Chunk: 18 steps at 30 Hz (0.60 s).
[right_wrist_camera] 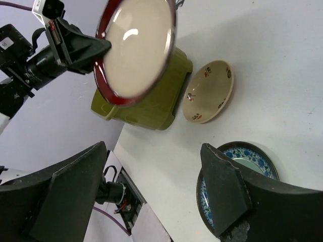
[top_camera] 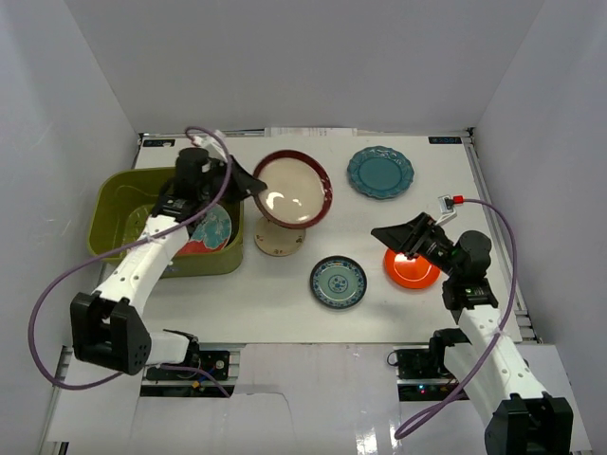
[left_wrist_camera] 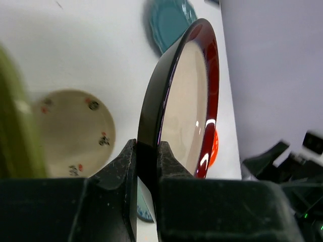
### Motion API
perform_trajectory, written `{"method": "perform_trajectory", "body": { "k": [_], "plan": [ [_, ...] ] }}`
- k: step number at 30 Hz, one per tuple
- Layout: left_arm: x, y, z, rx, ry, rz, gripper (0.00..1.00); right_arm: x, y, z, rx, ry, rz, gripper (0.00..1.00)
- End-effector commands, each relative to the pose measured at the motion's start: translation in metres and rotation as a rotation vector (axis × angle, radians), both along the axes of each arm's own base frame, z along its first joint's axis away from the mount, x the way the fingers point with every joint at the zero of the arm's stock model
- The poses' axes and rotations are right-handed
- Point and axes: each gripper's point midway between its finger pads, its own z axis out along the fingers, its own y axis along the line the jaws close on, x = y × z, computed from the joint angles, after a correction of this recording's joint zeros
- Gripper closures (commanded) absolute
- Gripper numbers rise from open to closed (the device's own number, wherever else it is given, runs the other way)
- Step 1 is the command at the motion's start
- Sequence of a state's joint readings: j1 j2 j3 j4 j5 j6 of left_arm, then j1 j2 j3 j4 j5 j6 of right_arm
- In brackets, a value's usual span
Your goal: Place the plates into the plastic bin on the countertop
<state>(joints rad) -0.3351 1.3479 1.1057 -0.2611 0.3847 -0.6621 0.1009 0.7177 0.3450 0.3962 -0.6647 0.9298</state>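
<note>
The maroon-rimmed cream plate (left_wrist_camera: 189, 101) is being clamped, rim between the jaws, by the left gripper (left_wrist_camera: 147, 147); the right gripper (right_wrist_camera: 154, 149) is being held open.

white walls (top_camera: 313, 57): back and sides | metal rail (top_camera: 484, 204): right side | dark label (top_camera: 444, 140): far right

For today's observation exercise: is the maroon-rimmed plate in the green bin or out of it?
Out: the left gripper holds the plate by its rim, raised beside the bin.
</note>
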Motion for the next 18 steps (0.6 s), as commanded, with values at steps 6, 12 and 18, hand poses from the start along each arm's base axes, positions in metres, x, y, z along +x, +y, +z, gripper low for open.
{"method": "perform_trajectory", "body": {
  "k": [6, 12, 18],
  "plan": [
    [-0.002, 0.107, 0.129, -0.155, -0.261, 0.325, 1.00, -0.013, -0.001, 0.017, -0.071, -0.145, 0.022, 0.19],
    [-0.015, 0.225, 0.100, 0.038, -0.222, 0.807, 1.00, -0.015, 0.001, -0.001, -0.094, -0.142, 0.049, 0.20],
    [-0.017, 0.262, 0.055, 0.105, -0.135, 0.955, 1.00, -0.019, 0.002, -0.015, -0.112, -0.123, 0.070, 0.20]
  ]
}}
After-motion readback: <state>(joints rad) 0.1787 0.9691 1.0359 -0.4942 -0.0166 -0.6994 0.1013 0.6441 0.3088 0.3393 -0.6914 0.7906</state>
